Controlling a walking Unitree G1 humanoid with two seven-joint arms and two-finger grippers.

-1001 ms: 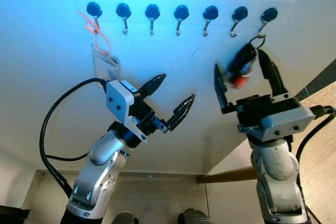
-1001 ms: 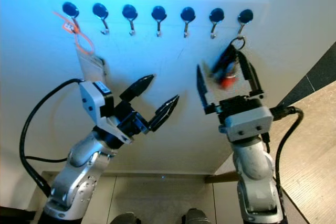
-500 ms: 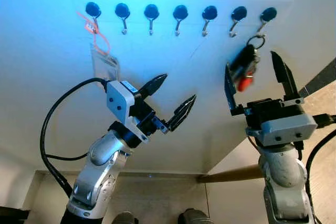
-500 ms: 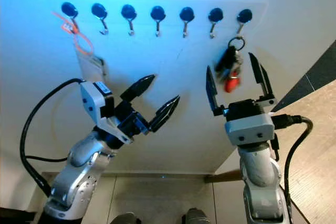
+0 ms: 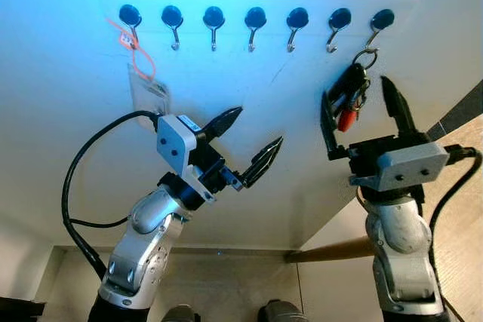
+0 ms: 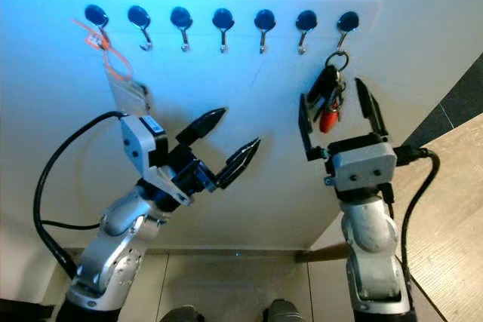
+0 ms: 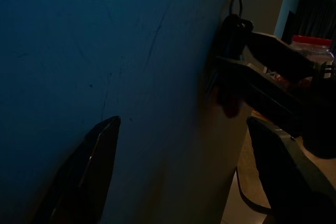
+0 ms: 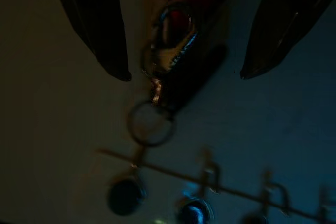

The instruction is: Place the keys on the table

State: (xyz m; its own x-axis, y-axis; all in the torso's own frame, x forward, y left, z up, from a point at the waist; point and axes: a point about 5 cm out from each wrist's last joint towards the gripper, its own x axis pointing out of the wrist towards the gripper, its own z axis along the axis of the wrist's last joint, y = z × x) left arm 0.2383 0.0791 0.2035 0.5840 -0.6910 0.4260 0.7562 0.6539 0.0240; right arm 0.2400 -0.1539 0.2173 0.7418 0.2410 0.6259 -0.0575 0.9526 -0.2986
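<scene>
seven black-knobbed metal hooks (image 5: 255, 24) run in a row along the pale wall panel (image 5: 75, 133) in front of me. on the last hook at the right end of the row hangs the bunch of dark keys with a red fob and a silver ring (image 5: 349, 98), still off any bench. my right gripper (image 5: 360, 115) is raised to it with its fingers spread wide, one black finger (image 5: 327, 126) at nine o'clock of the bunch and the other at three o'clock, neither touching as far as i can see. in my right wrist view the bunch (image 8: 178, 35) lies between the two dark fingertips (image 8: 113, 51), its ring (image 8: 150, 123) looped up to the hook's round base (image 8: 125, 196).

my left gripper (image 5: 253, 141) is lifted near the middle of the panel, well apart from the keys, at about eight o'clock of them, with its fingers wide and holding nothing. from the first hook at the left end of the row hangs a clear plastic card holder on an orange cord (image 5: 147, 88), at about eleven o'clock of my left gripper. in my dim left wrist view the keys (image 7: 231, 35) show past my own fingers (image 7: 94, 161), beside the right arm's black fingers. a strip of wooden floor (image 5: 460, 209) shows at about four o'clock of the panel.
</scene>
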